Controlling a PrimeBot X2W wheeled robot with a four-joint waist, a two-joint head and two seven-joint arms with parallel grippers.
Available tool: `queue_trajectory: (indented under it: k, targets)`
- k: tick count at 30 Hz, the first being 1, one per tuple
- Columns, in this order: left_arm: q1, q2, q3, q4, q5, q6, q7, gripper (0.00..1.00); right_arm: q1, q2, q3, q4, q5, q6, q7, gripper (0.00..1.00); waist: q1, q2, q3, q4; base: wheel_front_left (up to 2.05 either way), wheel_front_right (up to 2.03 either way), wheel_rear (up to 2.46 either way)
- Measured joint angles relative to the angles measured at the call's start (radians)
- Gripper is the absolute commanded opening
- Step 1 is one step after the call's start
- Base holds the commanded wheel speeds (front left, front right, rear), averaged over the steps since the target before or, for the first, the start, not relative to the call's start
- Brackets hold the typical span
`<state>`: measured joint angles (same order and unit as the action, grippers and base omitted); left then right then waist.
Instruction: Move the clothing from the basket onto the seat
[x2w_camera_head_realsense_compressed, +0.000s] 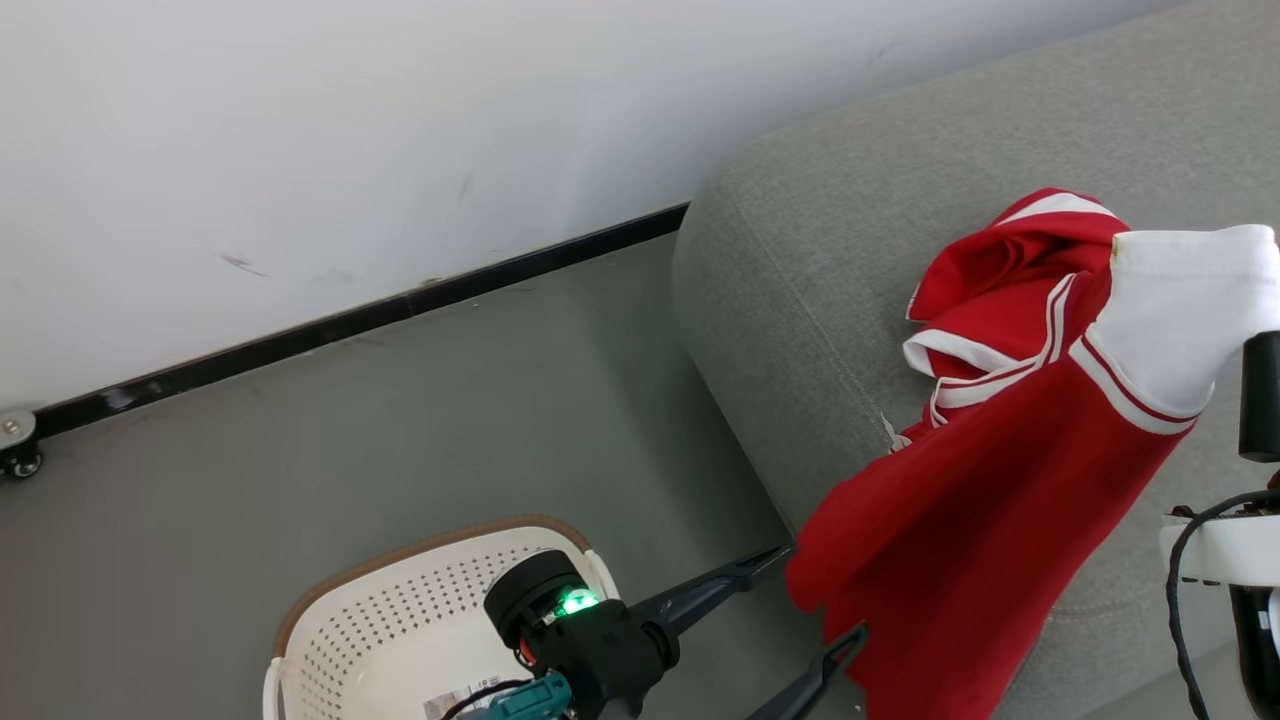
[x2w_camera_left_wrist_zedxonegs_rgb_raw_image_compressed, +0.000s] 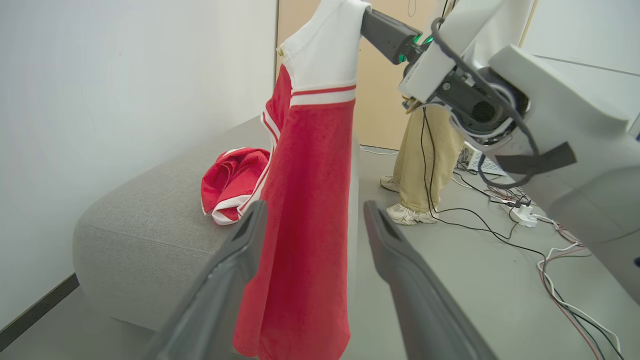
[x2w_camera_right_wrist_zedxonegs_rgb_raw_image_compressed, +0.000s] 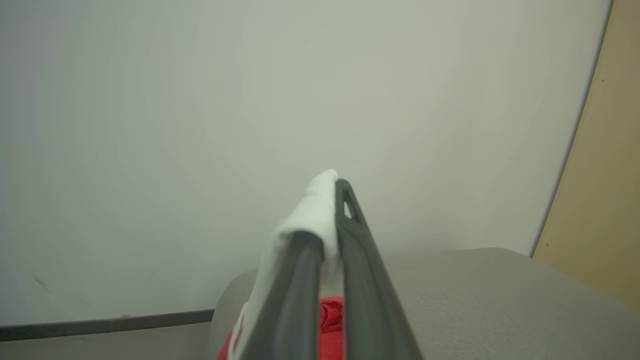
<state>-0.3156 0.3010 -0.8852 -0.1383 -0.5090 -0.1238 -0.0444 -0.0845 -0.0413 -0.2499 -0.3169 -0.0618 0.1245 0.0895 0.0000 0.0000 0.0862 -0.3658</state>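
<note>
Head view: unreadable label (x2w_camera_head_realsense_compressed: 458, 697) inside basket (x2w_camera_head_realsense_compressed: 370, 630)

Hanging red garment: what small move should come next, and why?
Probably carry the right gripper farther over the seat, then lower it. It is shut on the white top of the hanging garment, whose red hem dangles past the seat's edge; a crumpled garment already lies there.

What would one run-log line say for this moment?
right fingers: shut on hanging red garment | left fingers: open, by its hem | second garment: on sofa | basket: on floor
</note>
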Motion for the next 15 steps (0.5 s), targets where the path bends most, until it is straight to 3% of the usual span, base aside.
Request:
queue_trajectory:
  k: [15]
  targets:
    - [-0.003,0.008,-0.002,0.008,-0.001,0.0,-0.009,1.0,-0.001,0.001,0.032,0.01,0.011,0.0,0.0,0.0,0.0,0.0,0.015,-0.093,0.0,0.0,0.0]
